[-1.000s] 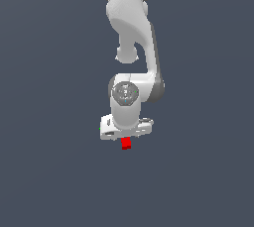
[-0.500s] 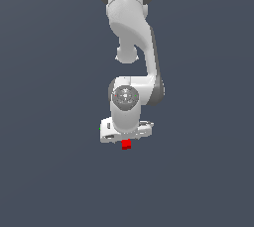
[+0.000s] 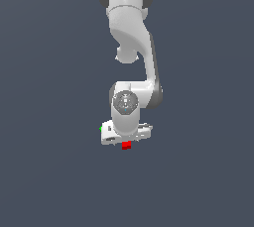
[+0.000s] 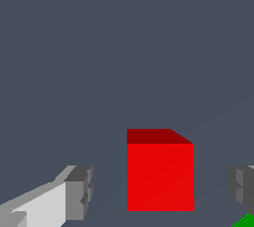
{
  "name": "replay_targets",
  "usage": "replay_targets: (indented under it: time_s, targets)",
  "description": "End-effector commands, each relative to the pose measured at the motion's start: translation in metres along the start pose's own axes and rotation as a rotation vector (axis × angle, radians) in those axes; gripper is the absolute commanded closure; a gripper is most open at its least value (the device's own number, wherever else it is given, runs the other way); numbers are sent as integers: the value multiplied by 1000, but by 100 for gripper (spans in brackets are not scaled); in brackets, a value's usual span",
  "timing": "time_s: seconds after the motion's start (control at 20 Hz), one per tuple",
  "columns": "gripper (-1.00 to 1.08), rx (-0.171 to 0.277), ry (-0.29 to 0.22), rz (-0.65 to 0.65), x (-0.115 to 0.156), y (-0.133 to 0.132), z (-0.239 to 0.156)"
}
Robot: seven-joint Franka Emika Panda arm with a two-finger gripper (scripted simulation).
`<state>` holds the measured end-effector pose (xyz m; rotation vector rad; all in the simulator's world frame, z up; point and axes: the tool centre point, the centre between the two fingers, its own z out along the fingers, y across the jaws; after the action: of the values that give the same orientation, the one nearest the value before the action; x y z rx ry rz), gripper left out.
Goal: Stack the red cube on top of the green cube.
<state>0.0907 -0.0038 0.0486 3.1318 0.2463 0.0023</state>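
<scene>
The red cube [image 4: 159, 176] lies on the grey floor between my two fingers, with a gap on each side. My gripper [image 4: 160, 191] is open, and its fingers [image 4: 79, 191] stand apart from the cube. In the exterior view the red cube [image 3: 126, 145] peeks out under the white hand [image 3: 125, 134]. The green cube [image 3: 101, 128] shows only as a sliver at the hand's edge, on the exterior view's left. In the wrist view only a corner of the green cube [image 4: 246, 221] shows, close beside one finger.
The white arm [image 3: 131, 37] rises above the hand and hides most of the gripper in the exterior view. The plain dark grey floor [image 3: 198, 171] spreads all around.
The hand has come down slightly, covering a bit more of the red cube. The cubes have not moved.
</scene>
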Motion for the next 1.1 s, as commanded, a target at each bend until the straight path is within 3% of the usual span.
replay_targets:
  time_s: [0.0,0.45,0.5,1.05]
  targets:
    - [-92,0,-1,0,-1,0,14]
    - [-92,0,-1,0,0,0,29]
    - [108,0,-1,0,0,0,29]
    - [108,0,-2,0,0,0,29]
